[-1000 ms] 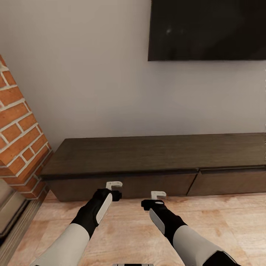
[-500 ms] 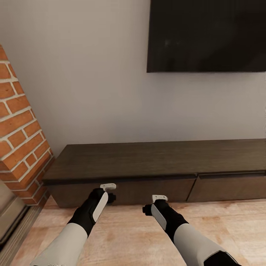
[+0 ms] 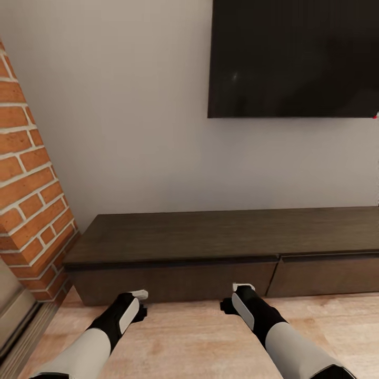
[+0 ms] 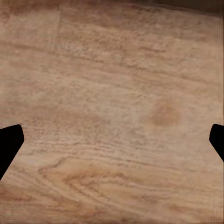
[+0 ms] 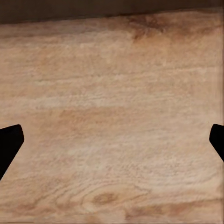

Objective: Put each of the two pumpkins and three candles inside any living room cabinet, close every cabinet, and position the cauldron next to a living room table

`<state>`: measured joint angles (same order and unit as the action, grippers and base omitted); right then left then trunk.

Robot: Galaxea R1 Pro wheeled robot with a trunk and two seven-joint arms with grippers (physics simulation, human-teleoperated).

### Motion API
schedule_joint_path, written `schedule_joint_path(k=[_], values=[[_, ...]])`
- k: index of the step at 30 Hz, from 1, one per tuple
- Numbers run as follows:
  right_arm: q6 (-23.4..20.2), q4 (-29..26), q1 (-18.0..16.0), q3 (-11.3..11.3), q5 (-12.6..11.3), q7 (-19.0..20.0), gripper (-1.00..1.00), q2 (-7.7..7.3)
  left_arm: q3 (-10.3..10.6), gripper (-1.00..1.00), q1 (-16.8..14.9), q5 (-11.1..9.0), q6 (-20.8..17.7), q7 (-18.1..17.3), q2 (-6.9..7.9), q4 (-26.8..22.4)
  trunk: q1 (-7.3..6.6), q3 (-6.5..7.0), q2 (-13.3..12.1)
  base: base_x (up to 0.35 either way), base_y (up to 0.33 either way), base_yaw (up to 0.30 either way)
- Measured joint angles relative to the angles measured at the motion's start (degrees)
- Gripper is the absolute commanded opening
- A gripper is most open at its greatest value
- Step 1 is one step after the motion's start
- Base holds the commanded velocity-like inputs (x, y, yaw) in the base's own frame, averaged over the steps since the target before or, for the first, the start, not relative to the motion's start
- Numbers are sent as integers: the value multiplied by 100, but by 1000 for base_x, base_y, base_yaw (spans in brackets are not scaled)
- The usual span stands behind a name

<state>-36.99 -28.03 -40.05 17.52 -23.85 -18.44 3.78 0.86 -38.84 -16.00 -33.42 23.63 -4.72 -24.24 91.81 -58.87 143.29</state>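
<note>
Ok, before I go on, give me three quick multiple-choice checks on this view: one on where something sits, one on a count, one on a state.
1. Where is the black screen?
A. On the wall above the cabinet
B. Flat on the floor
C. On the brick column

2. How many drawer fronts show on the cabinet?
A. Two
B. Four
C. Six

3. How do the left tool and right tool stand?
A. Both shut on pumpkins
B. Both open and empty
C. One holds a candle

Answers: 1 A, the screen hangs on the pale wall over the cabinet top. 2 A, one seam splits the front. 3 B, each wrist view shows spread fingertips over bare wood floor.
</note>
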Motion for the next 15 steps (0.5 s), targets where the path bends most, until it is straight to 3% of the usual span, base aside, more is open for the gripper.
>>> schedule_joint_path(k=[6, 11, 12, 15], values=[[-10, 31, 317, 1, -5, -3, 100, -17, 19, 100, -1, 9, 958, -5, 5, 918, -35, 129, -47, 0, 0, 0], [254, 68, 875, -8, 4, 6, 100, -21, 31, 100, 4, 32, 1175, -6, -2, 1107, -144, 219, -247, 0, 0, 0], [434, 79, 1078, -5, -5, 2, 100, -28, 40, 100, 15, 31, 1384, -9, -16, 1157, -166, 236, -287, 0, 0, 0], [504, 86, 1141, -1, 2, 8, 100, -23, 46, 100, 38, 42, 1698, -12, -33, 1425, -232, 291, -408, 0, 0, 0]])
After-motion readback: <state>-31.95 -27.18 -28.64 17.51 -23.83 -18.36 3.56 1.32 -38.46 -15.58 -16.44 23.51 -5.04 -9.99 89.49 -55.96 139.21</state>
